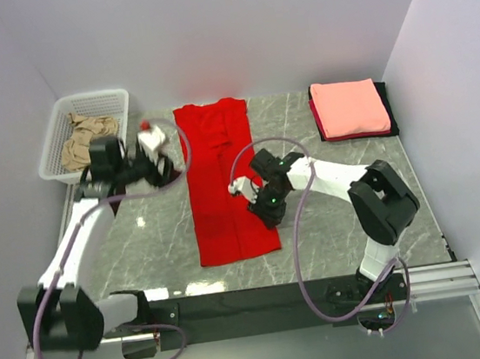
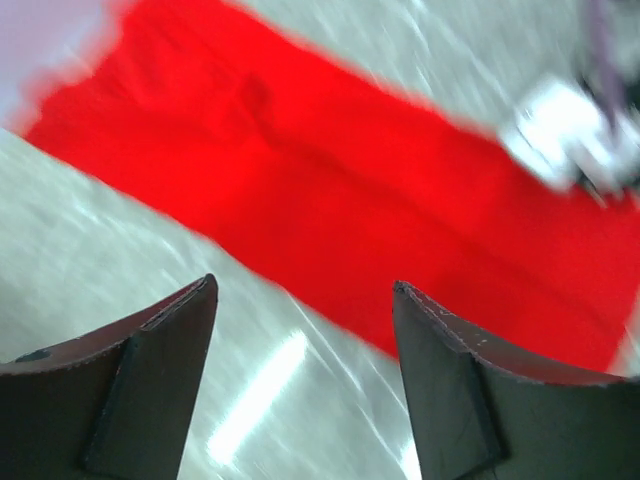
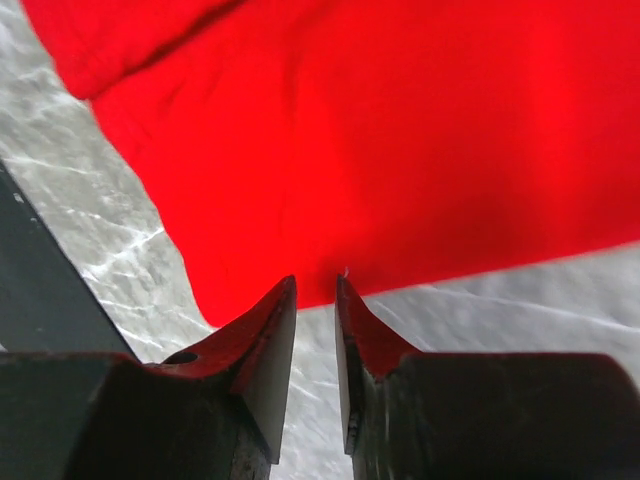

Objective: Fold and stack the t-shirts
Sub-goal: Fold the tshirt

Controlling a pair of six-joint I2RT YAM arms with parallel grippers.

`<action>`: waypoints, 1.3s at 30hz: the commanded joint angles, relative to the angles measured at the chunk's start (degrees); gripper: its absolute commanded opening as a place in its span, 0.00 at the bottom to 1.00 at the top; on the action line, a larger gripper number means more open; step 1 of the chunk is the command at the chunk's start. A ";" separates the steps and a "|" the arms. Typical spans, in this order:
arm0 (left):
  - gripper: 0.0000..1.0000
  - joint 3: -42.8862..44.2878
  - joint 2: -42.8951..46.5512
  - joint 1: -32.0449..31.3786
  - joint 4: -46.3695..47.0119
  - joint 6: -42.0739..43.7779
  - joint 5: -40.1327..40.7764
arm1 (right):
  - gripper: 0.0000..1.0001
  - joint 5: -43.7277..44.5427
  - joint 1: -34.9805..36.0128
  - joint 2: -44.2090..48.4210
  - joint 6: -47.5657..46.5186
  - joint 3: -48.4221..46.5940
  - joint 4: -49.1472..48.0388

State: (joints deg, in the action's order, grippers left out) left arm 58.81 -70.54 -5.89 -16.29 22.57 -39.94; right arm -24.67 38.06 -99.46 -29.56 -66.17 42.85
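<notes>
A bright red t-shirt [image 1: 222, 177] lies in the middle of the table, folded lengthwise into a long strip. My left gripper [image 1: 168, 166] hovers over bare table just left of its upper half. In the left wrist view that gripper [image 2: 305, 290] is open wide and empty, with the blurred red shirt [image 2: 330, 190] ahead of it. My right gripper [image 1: 266, 216] is at the strip's right edge near its front corner. Up close, its [image 3: 316, 282] jaws stand a narrow gap apart at the hem of the red shirt [image 3: 380, 140], with only table between them.
A folded salmon-pink shirt [image 1: 349, 106] tops a stack on black and dark red cloth at the back right. A white mesh basket [image 1: 55, 158] at the back left holds a crumpled tan shirt [image 1: 86, 139]. A black strip [image 3: 45, 290] borders the table's front.
</notes>
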 commanded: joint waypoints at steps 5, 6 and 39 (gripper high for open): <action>0.72 -13.61 16.03 0.35 -22.26 25.28 -6.37 | 0.29 3.84 6.58 -2.13 4.86 4.91 -4.44; 0.72 -14.24 17.01 0.27 -24.90 28.46 -6.29 | 0.30 3.75 7.11 -2.58 6.95 5.35 -5.57; 0.55 -33.06 15.53 -27.51 -16.67 42.65 4.16 | 0.61 11.48 16.34 31.87 -25.72 31.63 -23.25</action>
State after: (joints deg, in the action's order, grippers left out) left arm 25.96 -53.23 -32.36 -38.39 67.72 -38.09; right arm -13.85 53.95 -67.20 -52.62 -32.99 24.03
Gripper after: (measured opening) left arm 0.554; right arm 0.614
